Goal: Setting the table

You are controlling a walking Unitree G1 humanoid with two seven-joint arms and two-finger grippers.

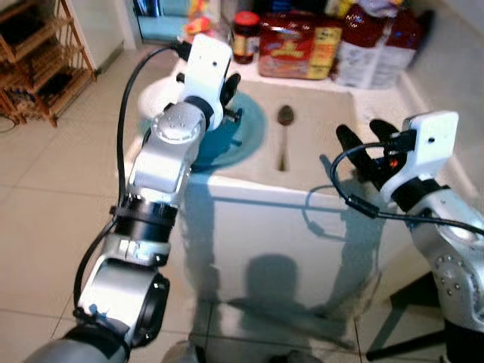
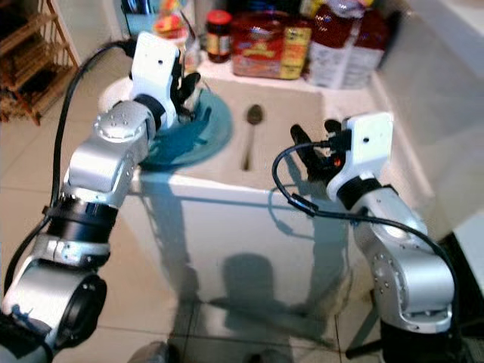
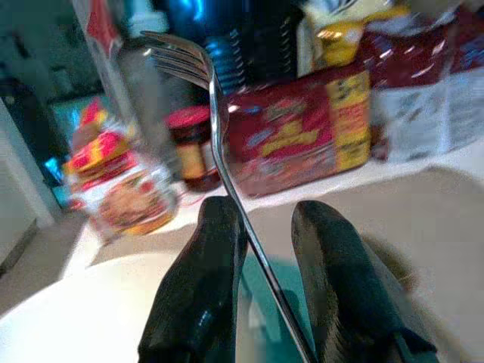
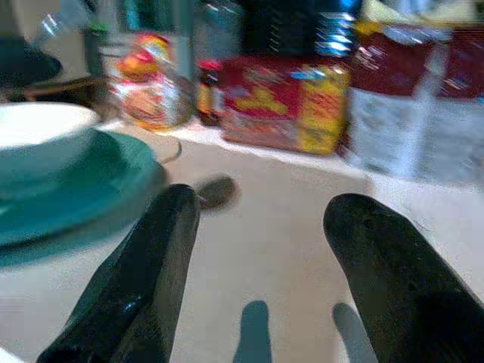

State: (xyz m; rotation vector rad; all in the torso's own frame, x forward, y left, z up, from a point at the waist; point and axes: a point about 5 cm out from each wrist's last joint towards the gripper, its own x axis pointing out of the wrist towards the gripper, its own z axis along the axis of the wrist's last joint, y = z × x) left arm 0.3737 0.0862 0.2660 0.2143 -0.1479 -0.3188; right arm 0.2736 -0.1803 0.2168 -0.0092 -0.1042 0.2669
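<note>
A: Left gripper [image 3: 257, 295] over the teal plate [image 1: 253, 128], at the table's left end. Why so high?

B: It carries a fork [image 3: 215, 144]. The handle is pinched between the two black fingers, tines pointing up and away toward the far groceries. Held above the plate, not touching anything, so my guess is it is carrying the fork to a spot beside the plate.

A: Which side?

B: The spoon [image 1: 284, 132] already lies on the cloth just right of the plate, bowl toward the far edge. So the right side is the likely slot, as there is little table [image 1: 318, 204] left of the plate.

A: White bowl [image 4: 38, 136]?

B: Sits on the plate, centred enough. Place setting is forming around it.

A: Right gripper [image 4: 261, 265]?

B: Passes over the near right part of the table, fingers spread wide, nothing between them. It is moving, clear of the spoon.

A: Far edge?

B: Red box [image 1: 299, 49], jar [image 1: 245, 34], bags. Pushed back, out of the setting.
</note>
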